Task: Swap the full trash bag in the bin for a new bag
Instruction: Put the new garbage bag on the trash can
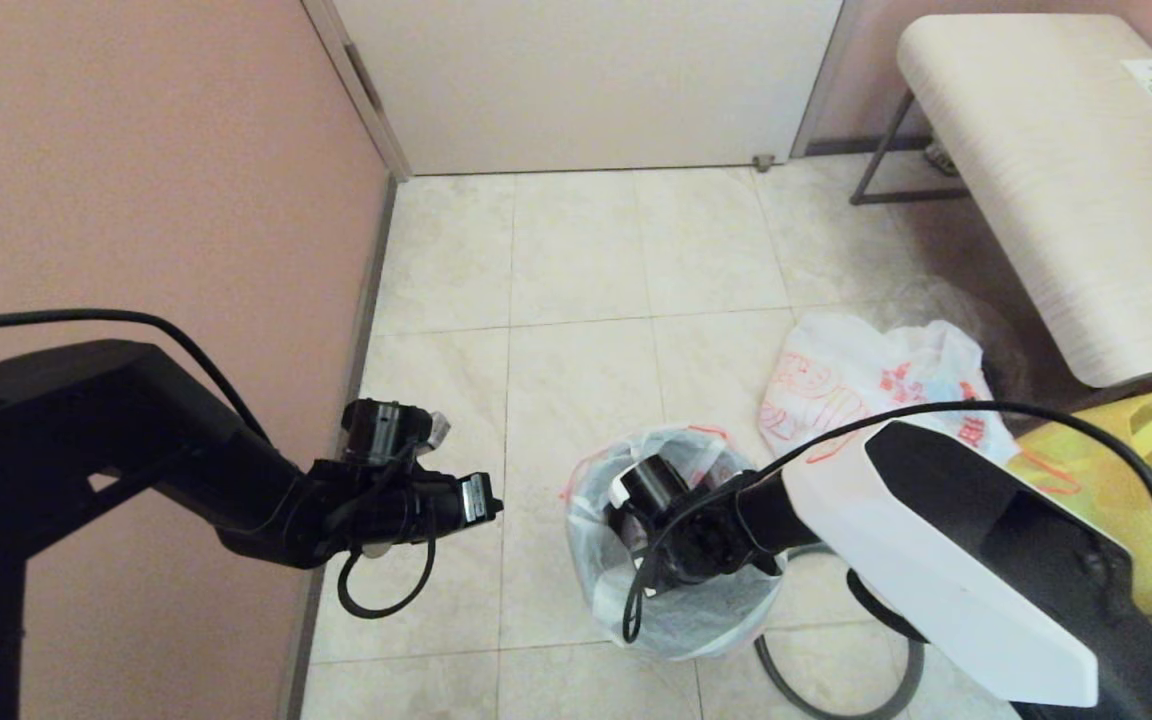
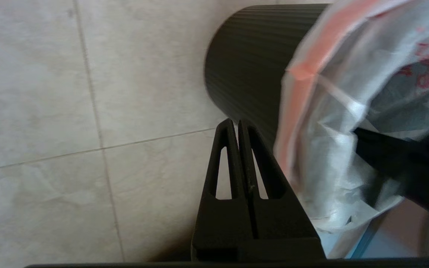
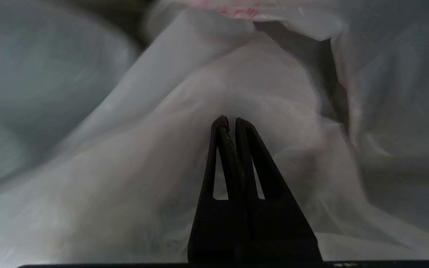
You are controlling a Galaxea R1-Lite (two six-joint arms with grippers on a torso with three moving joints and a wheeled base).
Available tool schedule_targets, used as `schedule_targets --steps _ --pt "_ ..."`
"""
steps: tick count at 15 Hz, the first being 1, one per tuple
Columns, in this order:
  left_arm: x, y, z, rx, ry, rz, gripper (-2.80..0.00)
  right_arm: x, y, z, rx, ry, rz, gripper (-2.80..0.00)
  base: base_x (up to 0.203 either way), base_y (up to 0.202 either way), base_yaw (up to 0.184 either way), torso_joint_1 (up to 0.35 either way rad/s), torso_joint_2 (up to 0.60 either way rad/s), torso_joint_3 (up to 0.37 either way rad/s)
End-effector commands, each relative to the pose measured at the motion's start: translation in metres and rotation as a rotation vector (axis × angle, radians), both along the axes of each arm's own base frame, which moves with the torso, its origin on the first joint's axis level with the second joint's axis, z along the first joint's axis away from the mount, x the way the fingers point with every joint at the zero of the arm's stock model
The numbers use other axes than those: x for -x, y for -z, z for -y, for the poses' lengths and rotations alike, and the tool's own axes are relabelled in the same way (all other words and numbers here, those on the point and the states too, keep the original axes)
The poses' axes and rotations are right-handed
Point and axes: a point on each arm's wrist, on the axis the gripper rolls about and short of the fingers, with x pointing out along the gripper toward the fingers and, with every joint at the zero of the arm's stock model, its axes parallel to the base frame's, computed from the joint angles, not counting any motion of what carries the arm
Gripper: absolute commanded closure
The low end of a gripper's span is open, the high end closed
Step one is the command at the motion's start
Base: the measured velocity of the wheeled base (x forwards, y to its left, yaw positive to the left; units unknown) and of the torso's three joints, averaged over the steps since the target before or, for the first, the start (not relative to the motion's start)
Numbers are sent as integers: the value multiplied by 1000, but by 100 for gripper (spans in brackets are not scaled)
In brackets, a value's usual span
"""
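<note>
A thin translucent white bag with red print (image 1: 681,625) lines the bin and is folded over its top, hiding it in the head view. The left wrist view shows the bin's black ribbed wall (image 2: 251,63) with the bag (image 2: 333,111) draped over its edge. My right arm (image 1: 716,530) reaches down into the bag's mouth. Its gripper (image 3: 229,121) is shut, tips against the bag's inner film (image 3: 155,171), with nothing between them. The left gripper (image 2: 235,122) hangs shut and empty above the floor, left of the bin. A stuffed white bag with red print (image 1: 866,385) lies on the floor behind the bin.
A thin dark grey hoop (image 1: 786,690) lies on the floor at the bin's foot, partly under my right arm. A yellow shopping bag (image 1: 1146,480) sits at the right below a pale table (image 1: 1036,150). A pink wall (image 1: 136,150) runs along the left, with a white door (image 1: 586,80) ahead.
</note>
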Motion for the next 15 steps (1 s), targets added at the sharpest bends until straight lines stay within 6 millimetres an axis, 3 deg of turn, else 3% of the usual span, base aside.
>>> schedule_targets --steps 1,5,10,11,13,15 --pt "0 5 3 0 6 -9 0 -11 44 -1 49 17 -39 0 0 0 0 0 0 0" --pt "-1 5 4 -12 19 -1 0 -27 71 8 137 39 -53 0 0 0 0 0 0 0" --pt "-1 5 4 -14 19 1 0 -26 56 6 121 48 -28 0 0 0 0 0 0 0" --pt "0 6 4 -15 19 -3 0 -23 36 2 93 49 -6 0 0 0 0 0 0 0" --pt "0 6 3 -12 19 -4 0 -5 -27 -4 -3 50 40 0 0 0 0 0 0 0" --pt "1 5 3 -8 21 -5 0 33 -85 3 -81 47 -3 0 0 0 0 0 0 0"
